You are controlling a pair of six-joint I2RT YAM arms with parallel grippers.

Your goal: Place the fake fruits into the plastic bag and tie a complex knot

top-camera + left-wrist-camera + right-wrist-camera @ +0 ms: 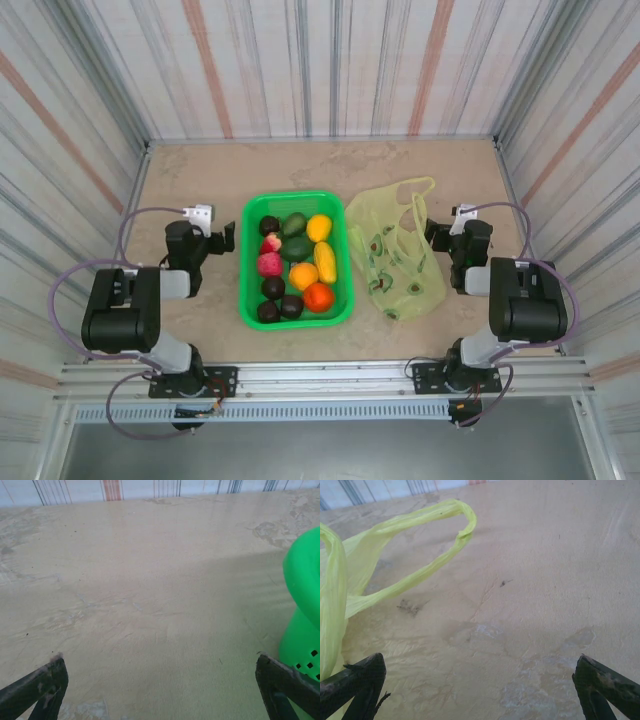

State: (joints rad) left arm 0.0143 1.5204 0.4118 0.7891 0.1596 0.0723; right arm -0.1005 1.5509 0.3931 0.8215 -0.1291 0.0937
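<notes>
Several fake fruits [297,268], yellow, orange, red-pink, green and dark brown, lie in a bright green basket [247,262] at the table's middle. Right of it the translucent yellow-green plastic bag [395,255] lies flat, its loop handles [418,188] pointing to the far side. One handle loop [427,527] shows at the left of the right wrist view. My left gripper [224,238] stands open just left of the basket, nothing between its fingers [42,682]. Beside the bag's right edge my right gripper [440,236] is open and empty too, fingers [602,685] wide apart.
Striped walls enclose the beige table [190,170] on three sides. The basket's green corner [302,595] sits close to my left gripper's right finger. Bare tabletop lies beyond both grippers toward the back wall.
</notes>
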